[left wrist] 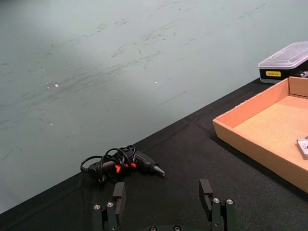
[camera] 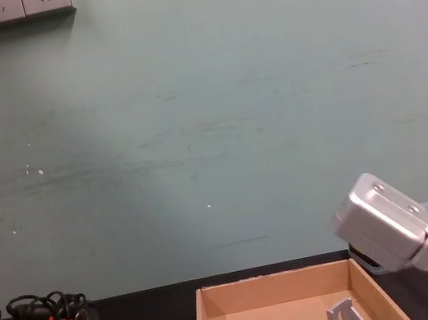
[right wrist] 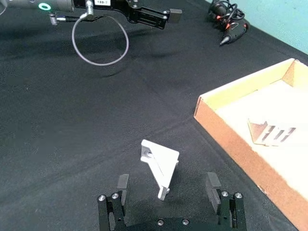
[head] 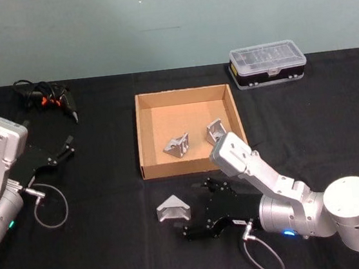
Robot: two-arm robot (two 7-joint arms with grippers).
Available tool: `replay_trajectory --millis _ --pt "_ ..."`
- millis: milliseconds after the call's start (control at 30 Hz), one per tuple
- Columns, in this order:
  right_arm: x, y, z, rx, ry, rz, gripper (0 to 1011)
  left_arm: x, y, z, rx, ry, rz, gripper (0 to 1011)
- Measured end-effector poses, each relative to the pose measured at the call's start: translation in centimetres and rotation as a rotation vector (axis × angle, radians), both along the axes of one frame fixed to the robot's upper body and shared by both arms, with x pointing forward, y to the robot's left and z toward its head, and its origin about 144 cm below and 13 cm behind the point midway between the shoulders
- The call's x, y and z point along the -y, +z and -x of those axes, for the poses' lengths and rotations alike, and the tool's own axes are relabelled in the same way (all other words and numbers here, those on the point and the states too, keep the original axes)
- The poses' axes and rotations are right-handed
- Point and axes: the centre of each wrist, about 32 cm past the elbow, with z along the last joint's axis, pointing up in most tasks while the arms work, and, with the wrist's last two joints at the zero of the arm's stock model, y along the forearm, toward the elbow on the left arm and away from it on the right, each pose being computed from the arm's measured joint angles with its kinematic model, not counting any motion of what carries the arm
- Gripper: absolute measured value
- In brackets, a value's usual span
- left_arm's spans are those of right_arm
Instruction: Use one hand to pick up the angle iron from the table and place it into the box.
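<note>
A silver angle iron (head: 173, 208) lies on the black table (head: 101, 247), in front of the tan cardboard box (head: 142, 139). My right gripper (head: 198, 209) is low over the table just right of it, open, with nothing held. In the right wrist view the angle iron (right wrist: 160, 166) sits just ahead of the gripper (right wrist: 167, 185), in line with the gap between its fingers. Two more angle irons (head: 177, 146) (head: 216, 130) rest inside the box. My left gripper (head: 64, 149) hovers at the far left, open (left wrist: 162, 191) and empty.
A black plastic case with a clear lid (head: 267, 64) stands behind the box at the right. A black tool with a coiled cable (head: 45, 98) lies at the back left. The teal wall rises just behind the table's far edge.
</note>
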Motion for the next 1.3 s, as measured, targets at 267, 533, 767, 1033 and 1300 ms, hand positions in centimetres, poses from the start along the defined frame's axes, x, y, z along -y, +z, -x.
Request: replay_trajectory --millis 267,533,767,1033,1300 --pt "-0.5 -0.28 -0.55 -0.003 -0.007 -0.002 1002 0.0 0.0 0.0 0.0 0.0 0.0 1000" --pt "-0.74 -0.48 -0.88 -0.008 -0.014 0.004 979 0.0 0.0 0.0 0.0 0.0 0.0 1000" --pt "-0.77 -0.45 -0.97 -0.007 -0.017 0.005 817 0.0 0.0 0.0 0.0 0.0 0.0 1000" --pt "-0.75 -0.52 -0.86 -0.007 -0.019 0.001 569 0.0 0.0 0.0 0.0 0.0 0.0 1000" --pt "-0.73 -0.58 -0.78 -0.007 -0.021 0.0 282 0.0 0.0 0.0 0.0 0.0 0.0 1000"
